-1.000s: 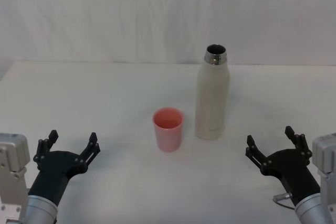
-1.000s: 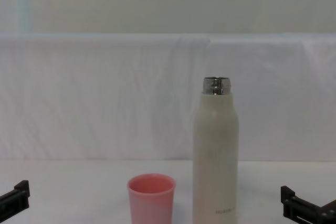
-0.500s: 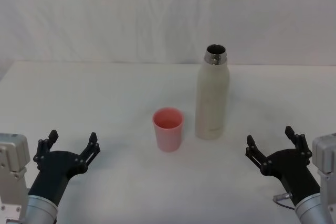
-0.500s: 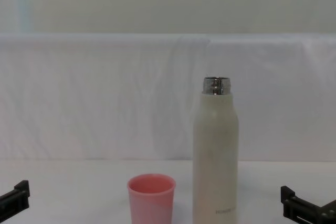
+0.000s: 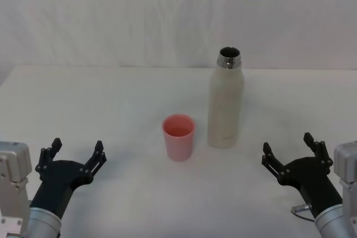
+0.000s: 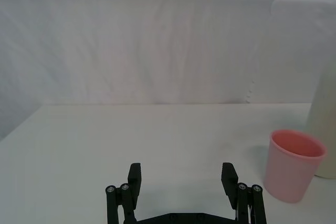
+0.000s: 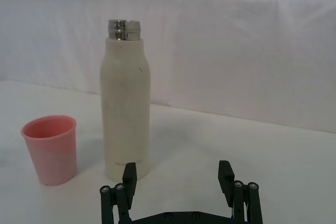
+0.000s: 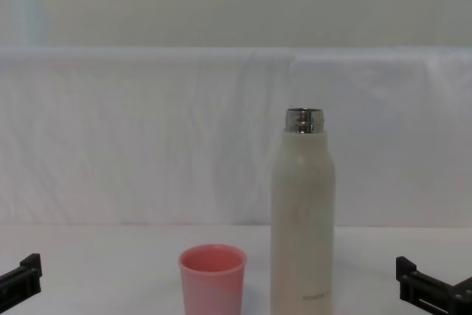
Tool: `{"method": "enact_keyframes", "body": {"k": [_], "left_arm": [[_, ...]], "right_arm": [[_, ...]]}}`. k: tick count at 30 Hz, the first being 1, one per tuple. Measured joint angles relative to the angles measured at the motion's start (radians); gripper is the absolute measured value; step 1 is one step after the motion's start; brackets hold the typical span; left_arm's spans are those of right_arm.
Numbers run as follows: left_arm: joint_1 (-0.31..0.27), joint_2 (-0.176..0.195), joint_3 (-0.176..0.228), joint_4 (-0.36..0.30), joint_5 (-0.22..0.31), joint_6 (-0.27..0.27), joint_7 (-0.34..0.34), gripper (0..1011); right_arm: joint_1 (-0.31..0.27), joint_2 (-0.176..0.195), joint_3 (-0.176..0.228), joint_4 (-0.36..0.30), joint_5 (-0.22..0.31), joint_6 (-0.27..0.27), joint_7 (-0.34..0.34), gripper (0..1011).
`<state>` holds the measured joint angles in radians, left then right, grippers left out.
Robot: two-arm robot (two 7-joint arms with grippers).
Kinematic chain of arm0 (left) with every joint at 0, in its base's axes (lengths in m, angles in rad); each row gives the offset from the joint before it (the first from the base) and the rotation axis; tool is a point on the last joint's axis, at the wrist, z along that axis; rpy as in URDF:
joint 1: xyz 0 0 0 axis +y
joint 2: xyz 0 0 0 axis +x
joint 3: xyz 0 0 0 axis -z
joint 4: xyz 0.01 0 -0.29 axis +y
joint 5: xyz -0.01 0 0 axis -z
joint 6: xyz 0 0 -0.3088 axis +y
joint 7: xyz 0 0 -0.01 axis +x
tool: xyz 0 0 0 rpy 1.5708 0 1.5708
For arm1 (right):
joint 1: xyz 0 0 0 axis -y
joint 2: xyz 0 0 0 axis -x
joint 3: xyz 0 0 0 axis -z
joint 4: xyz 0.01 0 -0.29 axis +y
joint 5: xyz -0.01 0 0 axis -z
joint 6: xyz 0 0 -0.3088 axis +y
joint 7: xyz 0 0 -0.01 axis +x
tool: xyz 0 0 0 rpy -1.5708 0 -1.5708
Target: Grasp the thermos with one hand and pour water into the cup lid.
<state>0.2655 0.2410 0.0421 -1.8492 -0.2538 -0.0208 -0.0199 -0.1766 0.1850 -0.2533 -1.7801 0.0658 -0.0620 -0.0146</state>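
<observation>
The cream-white thermos (image 5: pixel 225 104) stands upright near the table's middle, its steel neck uncapped; it also appears in the chest view (image 8: pixel 302 226) and the right wrist view (image 7: pixel 125 108). Just to its left sits the pink cup lid (image 5: pixel 178 137) (image 8: pixel 212 278) (image 7: pixel 50 148) (image 6: pixel 292 164), upright and apart from the bottle. My right gripper (image 5: pixel 291 155) (image 7: pixel 177 176) is open near the front right, short of the thermos. My left gripper (image 5: pixel 76 154) (image 6: pixel 182 178) is open at the front left, well away from the cup.
The white table (image 5: pixel 111 98) runs back to a white cloth backdrop (image 5: pixel 167 20). Bare tabletop lies between each gripper and the two objects, and on both sides of them.
The right gripper has barely moved. The thermos, cup lid and left gripper have not moved.
</observation>
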Motion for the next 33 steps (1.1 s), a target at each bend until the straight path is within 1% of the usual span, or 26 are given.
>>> {"method": "enact_keyframes", "body": {"k": [6, 10, 17, 21, 22, 25, 27, 28, 31, 33], "left_arm": [[0.0, 0.0, 0.0, 0.0, 0.0, 0.0, 0.0, 1001], [0.0, 0.0, 0.0, 0.0, 0.0, 0.0, 0.0, 1001], [0.0, 0.0, 0.0, 0.0, 0.0, 0.0, 0.0, 1001], [0.0, 0.0, 0.0, 0.0, 0.0, 0.0, 0.0, 1001], [0.0, 0.0, 0.0, 0.0, 0.0, 0.0, 0.0, 1001], [0.0, 0.0, 0.0, 0.0, 0.0, 0.0, 0.0, 1001], [0.0, 0.0, 0.0, 0.0, 0.0, 0.0, 0.0, 1001], [0.0, 0.0, 0.0, 0.0, 0.0, 0.0, 0.0, 1001], [0.0, 0.0, 0.0, 0.0, 0.0, 0.0, 0.0, 1001], [0.0, 0.0, 0.0, 0.0, 0.0, 0.0, 0.0, 1001]], "right_arm": [[-0.002, -0.003, 0.018, -0.018, 0.004, 0.022, 0.038, 1001], [0.004, -0.001, 0.029, -0.027, 0.019, 0.044, 0.073, 1001], [0.038, 0.008, 0.043, -0.029, 0.051, 0.101, 0.151, 1001], [0.077, 0.019, 0.039, -0.014, 0.067, 0.141, 0.2, 1001], [0.077, 0.019, 0.039, -0.014, 0.067, 0.141, 0.2, 1001], [0.115, 0.026, 0.028, 0.005, 0.075, 0.165, 0.228, 1001], [0.133, 0.028, 0.022, 0.018, 0.08, 0.176, 0.239, 1001], [0.133, 0.028, 0.022, 0.018, 0.08, 0.176, 0.239, 1001], [0.167, 0.03, 0.01, 0.045, 0.089, 0.19, 0.253, 1001], [0.179, 0.03, 0.005, 0.057, 0.092, 0.194, 0.258, 1001]]}}
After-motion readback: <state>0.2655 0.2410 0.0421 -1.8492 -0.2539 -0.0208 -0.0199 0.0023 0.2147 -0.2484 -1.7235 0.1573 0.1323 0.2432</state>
